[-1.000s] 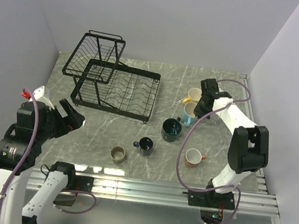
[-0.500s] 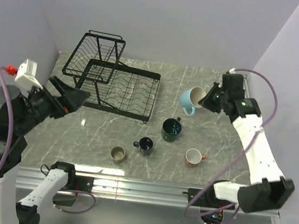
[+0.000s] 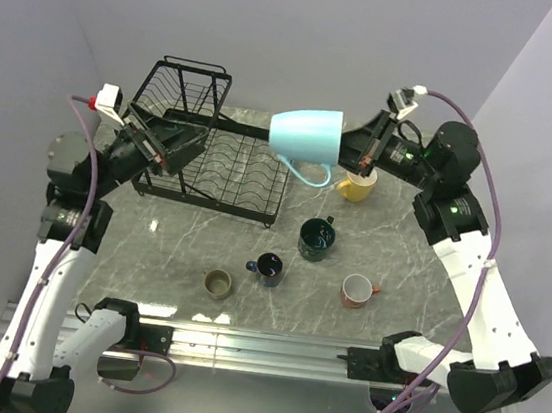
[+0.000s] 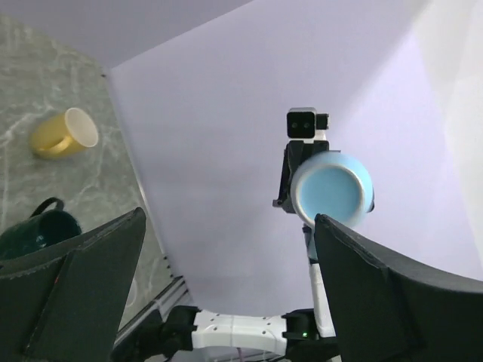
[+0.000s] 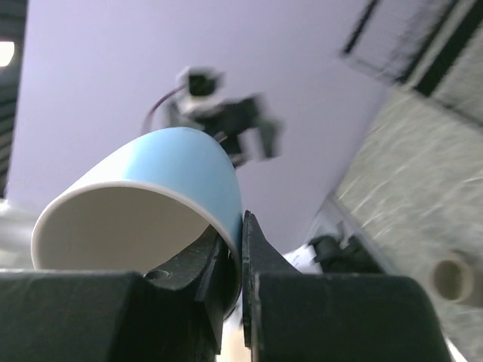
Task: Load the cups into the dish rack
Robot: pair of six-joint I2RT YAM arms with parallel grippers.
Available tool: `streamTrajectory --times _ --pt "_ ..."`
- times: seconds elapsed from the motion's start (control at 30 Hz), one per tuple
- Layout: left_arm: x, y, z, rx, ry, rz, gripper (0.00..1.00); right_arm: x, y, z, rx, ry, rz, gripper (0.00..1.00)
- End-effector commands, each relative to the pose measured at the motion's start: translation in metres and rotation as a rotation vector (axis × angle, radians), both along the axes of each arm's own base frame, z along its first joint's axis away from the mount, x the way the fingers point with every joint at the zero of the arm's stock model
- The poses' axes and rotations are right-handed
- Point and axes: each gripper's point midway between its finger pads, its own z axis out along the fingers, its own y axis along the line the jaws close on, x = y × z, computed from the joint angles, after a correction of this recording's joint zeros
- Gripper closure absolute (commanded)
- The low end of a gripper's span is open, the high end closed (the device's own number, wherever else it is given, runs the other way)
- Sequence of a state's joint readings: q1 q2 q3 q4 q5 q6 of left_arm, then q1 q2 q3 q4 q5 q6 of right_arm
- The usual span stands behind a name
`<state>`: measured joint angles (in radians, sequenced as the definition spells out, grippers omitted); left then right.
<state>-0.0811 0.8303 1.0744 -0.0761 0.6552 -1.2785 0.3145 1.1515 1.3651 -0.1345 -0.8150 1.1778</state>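
My right gripper (image 3: 351, 151) is shut on the rim of the light blue mug (image 3: 306, 135) and holds it on its side high above the table, next to the black dish rack (image 3: 243, 167). The right wrist view shows one jaw inside and one outside the rim (image 5: 240, 226) of the mug (image 5: 170, 170). My left gripper (image 3: 176, 144) is open and empty, raised over the rack's left side, facing the blue mug (image 4: 333, 188). The yellow mug (image 3: 357, 186), dark teal mug (image 3: 316, 239), navy mug (image 3: 269, 267), olive-brown mug (image 3: 217, 283) and salmon-red mug (image 3: 355, 290) stand on the table.
The rack's raised basket (image 3: 179, 94) stands at the back left, its slotted tray (image 3: 244, 177) to the right. Walls close in on the left, back and right. An aluminium rail (image 3: 269, 345) runs along the near edge.
My right gripper lifted the light blue mug off the table and swung it up and left toward the rack. My left arm rose and moved right over the rack's left side.
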Motion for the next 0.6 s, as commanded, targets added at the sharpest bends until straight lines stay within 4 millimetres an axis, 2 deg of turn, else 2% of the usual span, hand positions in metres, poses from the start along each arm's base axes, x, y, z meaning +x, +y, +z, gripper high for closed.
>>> streamTrajectory --times 0.0,0.03,0.17,0.2,0.27,0.3,0.5,0.57 --pt "-0.026 -0.003 0.05 -0.148 -0.218 -0.074 0.01 -0.034 0.02 0.044 0.085 -0.108 0.184 1.0" --pt "-0.032 -0.003 0.061 -0.195 -0.258 -0.094 0.01 -0.035 0.024 0.042 0.086 -0.1 0.199 1.0" --pt "-0.028 -0.012 0.063 -0.225 -0.247 -0.129 0.01 -0.033 0.037 0.038 0.103 -0.074 0.224 1.0" --pt "-0.034 -0.018 0.069 -0.225 -0.261 -0.152 0.01 -0.03 0.04 0.038 0.107 -0.07 0.221 1.0" --pt "-0.032 -0.024 0.07 -0.215 -0.256 -0.151 0.01 -0.03 0.046 0.037 0.106 -0.061 0.231 1.0" --pt "-0.037 -0.031 0.074 -0.212 -0.267 -0.177 0.01 -0.027 0.049 0.038 0.108 -0.058 0.233 1.0" --pt "-0.041 -0.057 0.063 -0.172 -0.224 -0.191 0.01 -0.026 0.068 0.042 0.109 -0.053 0.268 1.0" --pt "-0.039 -0.059 0.063 -0.179 -0.222 -0.172 0.01 -0.027 0.072 0.042 0.112 -0.054 0.274 1.0"
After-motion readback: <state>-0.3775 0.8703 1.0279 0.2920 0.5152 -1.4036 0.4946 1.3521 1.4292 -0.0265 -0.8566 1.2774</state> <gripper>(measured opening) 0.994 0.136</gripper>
